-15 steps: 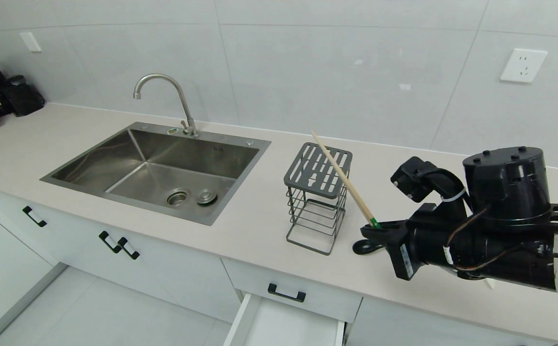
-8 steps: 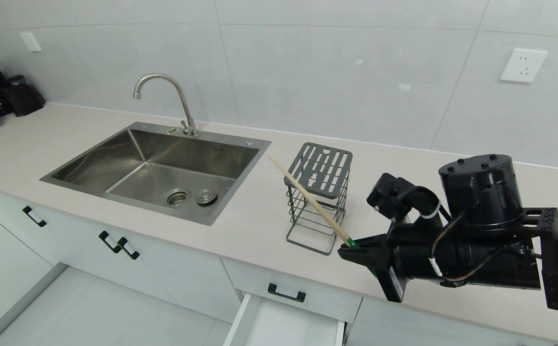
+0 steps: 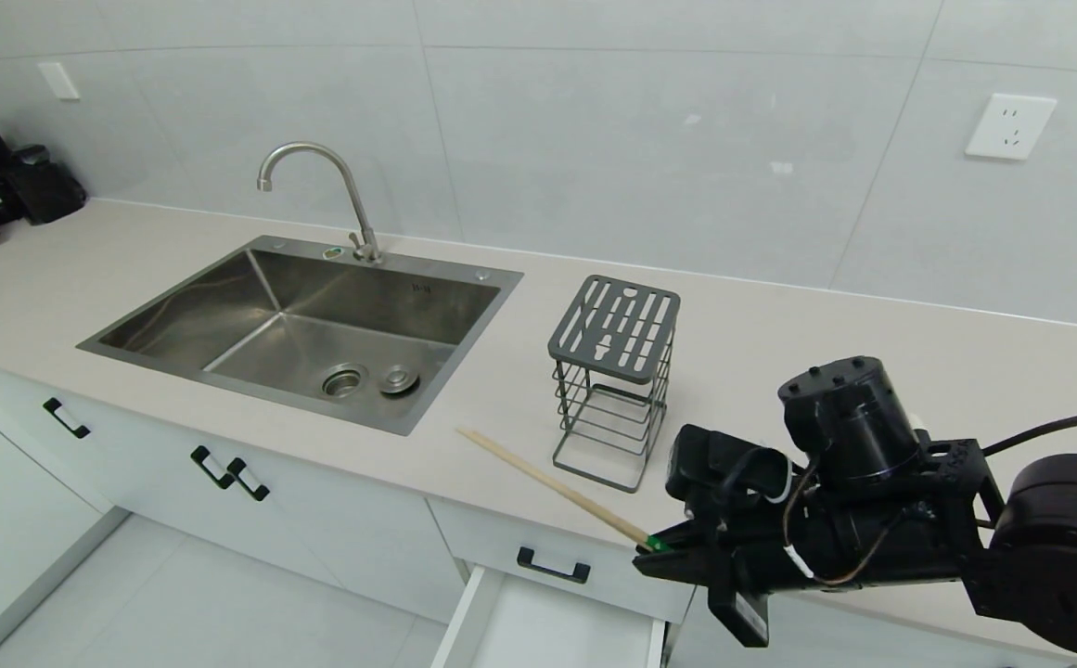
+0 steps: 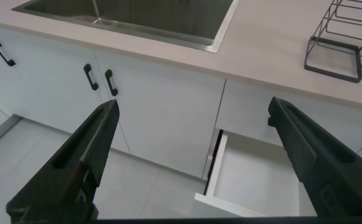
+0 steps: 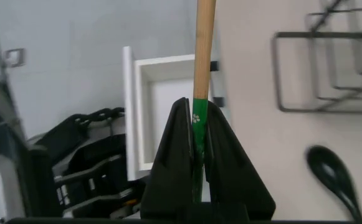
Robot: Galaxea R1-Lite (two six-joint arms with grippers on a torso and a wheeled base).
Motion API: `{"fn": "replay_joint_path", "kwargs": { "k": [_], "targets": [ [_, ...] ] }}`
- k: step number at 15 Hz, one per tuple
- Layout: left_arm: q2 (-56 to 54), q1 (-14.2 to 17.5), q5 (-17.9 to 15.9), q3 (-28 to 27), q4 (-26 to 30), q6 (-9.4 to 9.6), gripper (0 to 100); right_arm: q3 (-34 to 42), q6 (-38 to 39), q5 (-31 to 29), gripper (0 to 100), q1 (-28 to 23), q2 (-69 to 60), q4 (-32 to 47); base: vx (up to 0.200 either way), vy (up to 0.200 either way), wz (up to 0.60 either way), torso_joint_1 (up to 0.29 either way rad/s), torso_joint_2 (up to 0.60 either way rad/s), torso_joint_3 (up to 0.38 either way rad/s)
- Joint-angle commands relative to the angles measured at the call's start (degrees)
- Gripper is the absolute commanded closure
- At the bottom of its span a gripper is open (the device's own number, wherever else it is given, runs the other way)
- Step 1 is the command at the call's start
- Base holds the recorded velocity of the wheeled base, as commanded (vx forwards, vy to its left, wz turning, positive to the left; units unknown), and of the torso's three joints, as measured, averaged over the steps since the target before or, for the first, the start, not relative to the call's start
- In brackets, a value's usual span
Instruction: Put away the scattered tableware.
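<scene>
You get bright, even, diffuse light. Small glare spots on wall tiles (image 3: 686,121), soft sheen in sink (image 3: 223,315) basin. Faint shadow beside wire rack (image 3: 614,320) on surface (image 3: 779,343). Head view bows toward edges. Your left tool (image 4: 190,109) fingers look soft, close to lens.

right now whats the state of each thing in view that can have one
chopstick: held at its green end, lying near level
right end effector: shut on the chopstick
left end effector: open, empty
drawer: pulled partly open, nothing seen inside
rack: upright, empty
spoon: lying loose on the counter
tap: off, no water running
sink: no dishes, no water seen
</scene>
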Motion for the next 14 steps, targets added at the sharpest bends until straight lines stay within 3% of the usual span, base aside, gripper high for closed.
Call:
{"fn": "replay_joint_path", "kwargs": {
  "k": [1, 8, 14],
  "targets": [
    [0.07, 0.08, 0.03, 0.0, -0.04, -0.04, 0, -0.25, -1.59, 0.28, 100, 0.51, 2.0, 1.94, 0.0, 0.0, 0.0, 0.0, 0.0, 0.0],
    [0.07, 0.08, 0.03, 0.0, -0.04, -0.04, 0, -1.13, 1.22, -6.49, 100, 2.61, -0.81, 2.2, 0.0, 0.0, 0.0, 0.0, 0.0, 0.0],
    [0.07, 0.08, 0.03, 0.0, -0.04, -0.04, 0, 0.19, 4.03, -8.43, 100, 7.71, -2.74, 2.47, 0.0, 0.0, 0.0, -0.119, 0.23, 0.124]
  ]
}}
